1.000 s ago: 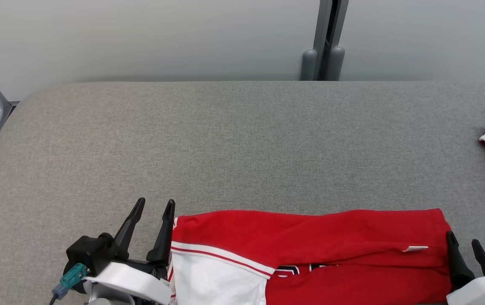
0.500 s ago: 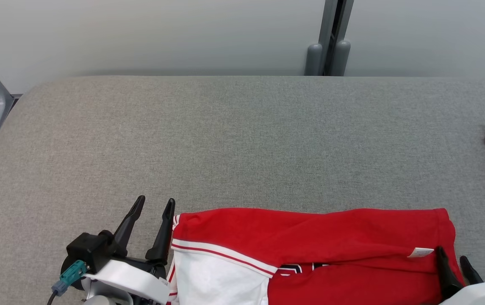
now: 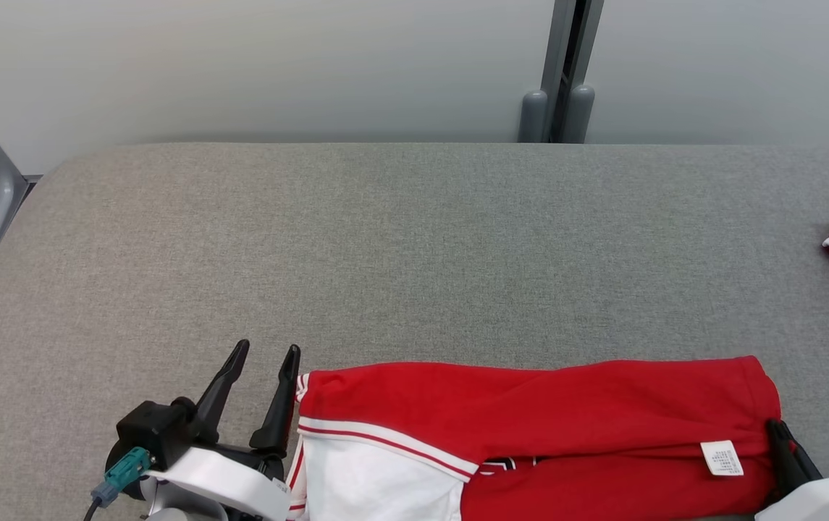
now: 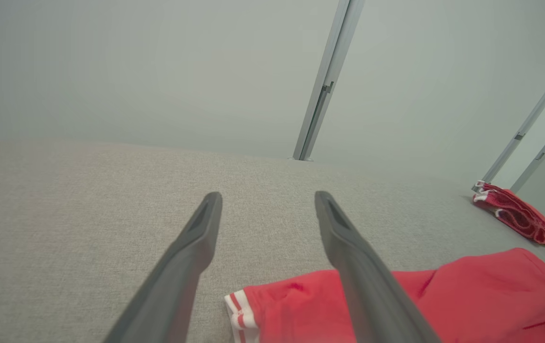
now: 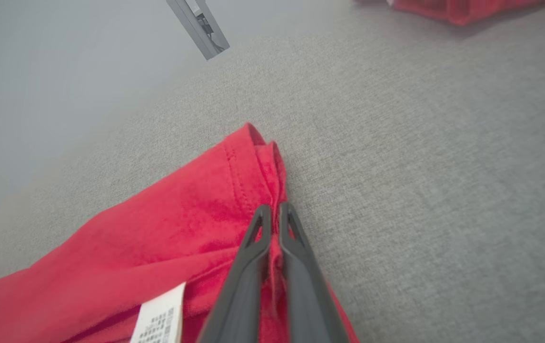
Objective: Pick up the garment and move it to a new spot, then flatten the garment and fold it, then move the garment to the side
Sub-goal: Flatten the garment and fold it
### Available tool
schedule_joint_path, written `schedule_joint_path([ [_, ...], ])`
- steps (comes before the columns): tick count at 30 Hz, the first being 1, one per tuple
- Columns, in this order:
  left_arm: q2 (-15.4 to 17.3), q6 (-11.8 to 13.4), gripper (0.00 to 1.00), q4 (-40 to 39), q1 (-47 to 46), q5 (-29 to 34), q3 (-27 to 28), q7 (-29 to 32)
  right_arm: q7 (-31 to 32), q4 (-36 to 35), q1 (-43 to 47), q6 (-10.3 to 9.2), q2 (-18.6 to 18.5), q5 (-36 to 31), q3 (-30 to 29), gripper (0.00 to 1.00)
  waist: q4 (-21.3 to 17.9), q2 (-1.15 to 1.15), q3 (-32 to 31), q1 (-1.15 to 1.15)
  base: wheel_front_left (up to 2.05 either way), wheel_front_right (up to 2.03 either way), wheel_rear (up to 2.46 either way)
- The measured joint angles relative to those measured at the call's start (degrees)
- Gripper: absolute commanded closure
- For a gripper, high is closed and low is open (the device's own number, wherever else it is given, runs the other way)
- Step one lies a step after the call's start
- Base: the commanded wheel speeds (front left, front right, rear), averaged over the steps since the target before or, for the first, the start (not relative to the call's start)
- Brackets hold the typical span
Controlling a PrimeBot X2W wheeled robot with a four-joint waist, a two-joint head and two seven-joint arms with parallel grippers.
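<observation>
Right wrist view: right hand (image 5: 272, 210) pinches garment (image 5: 167, 224).

Left hand (image 3: 266, 347): long tapering black fingers (image 3: 222, 391), white wrist shell (image 3: 219, 481), boxy black housing (image 3: 150, 430), teal cable plug (image 3: 123, 470). Right hand (image 3: 775, 427) likewise white-cased.

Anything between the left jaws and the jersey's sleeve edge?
Nothing visible. The left gripper, jaws open, sits right beside the striped sleeve edge of the garment on the table. The right gripper is shut on the opposite hem.
</observation>
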Motion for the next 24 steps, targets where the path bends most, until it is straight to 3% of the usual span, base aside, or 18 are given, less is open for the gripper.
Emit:
schedule_joint_path([
  [8, -0.1, 0.0, 0.0, 0.4, 0.0, -0.3, -0.7, 0.0, 0.0, 0.8, -1.7, 0.0, -2.6, -1.9, -1.7, 1.0, 0.3, 0.0, -0.6, 0.0, 0.0, 0.0, 0.0],
  [17, -0.4, 0.0, 0.0, 0.2, 0.0, -0.3, -0.2, 0.0, 0.0, 6.3, -5.9, 0.0, -8.4, -5.4, -7.1, 1.0, 1.0, 0.0, -0.9, 0.0, 0.0, 0.0, 0.0],
  [24, -0.8, 0.0, 0.0, 0.2, 0.4, 0.1, 0.6, 0.0, 0.0, 4.0, -6.2, 0.0, -7.6, -3.5, -3.4, 1.0, 0.6, 0.0, -1.5, 0.0, 0.0, 0.0, 0.0],
])
